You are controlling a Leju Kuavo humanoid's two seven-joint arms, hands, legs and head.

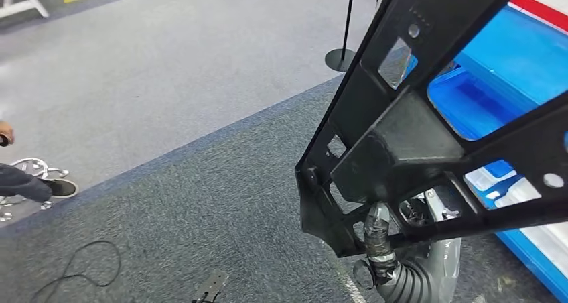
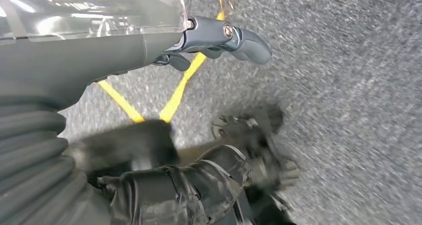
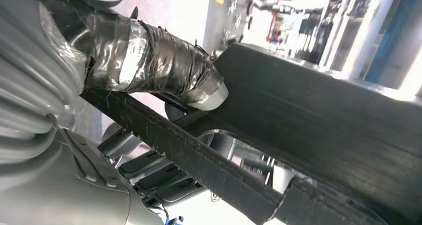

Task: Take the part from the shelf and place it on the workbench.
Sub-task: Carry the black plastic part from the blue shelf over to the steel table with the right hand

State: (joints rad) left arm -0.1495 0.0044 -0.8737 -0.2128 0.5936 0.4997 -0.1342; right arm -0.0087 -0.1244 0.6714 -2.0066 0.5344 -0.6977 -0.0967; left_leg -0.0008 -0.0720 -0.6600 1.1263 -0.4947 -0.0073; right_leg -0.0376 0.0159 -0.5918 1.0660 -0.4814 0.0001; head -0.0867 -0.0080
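While right hand [image 1: 380, 239] grips part [image 1: 402, 149] | long axis tilts up-right | left hand [image 2: 219, 38] holds nothing

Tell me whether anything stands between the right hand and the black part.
Nothing does: the right hand already grips the black part, its taped thumb pressed on one face and its fingers on the other side of a bar. The workbench cannot be made out, so the way there cannot be judged.

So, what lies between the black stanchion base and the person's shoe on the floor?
In the head view, only bare grey floor and a stretch of darker carpet lie between the stanchion base and the shoe; nothing stands there.
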